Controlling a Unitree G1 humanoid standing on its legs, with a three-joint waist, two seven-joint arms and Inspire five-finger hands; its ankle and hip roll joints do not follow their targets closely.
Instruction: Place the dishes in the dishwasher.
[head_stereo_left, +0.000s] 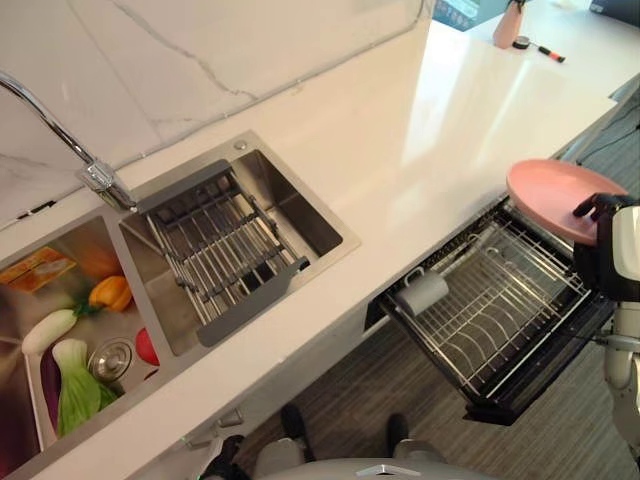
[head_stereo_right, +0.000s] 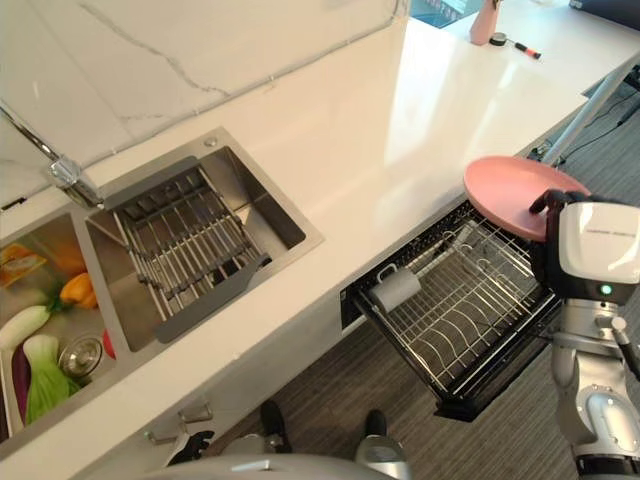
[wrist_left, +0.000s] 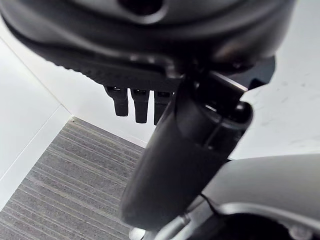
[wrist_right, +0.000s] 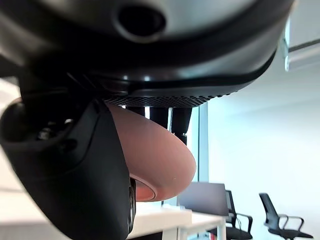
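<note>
Holding pink plate in right hand, thumb and fingers pinching rim, above far corner of pulled-out dishwasher rack. Rec.: tilt plate upright, align w/ tines, lower before letting go. Left hand idle, fingers relaxed.

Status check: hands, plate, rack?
Right hand pinching pink plate above open dishwasher rack. Left hand idle, holding nothing. Grey cup at rack's end.

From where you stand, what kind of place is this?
Most likely a kitchen: a steel sink set in a white counter, and an open dishwasher rack below, where the right hand holds a pink plate.
</note>
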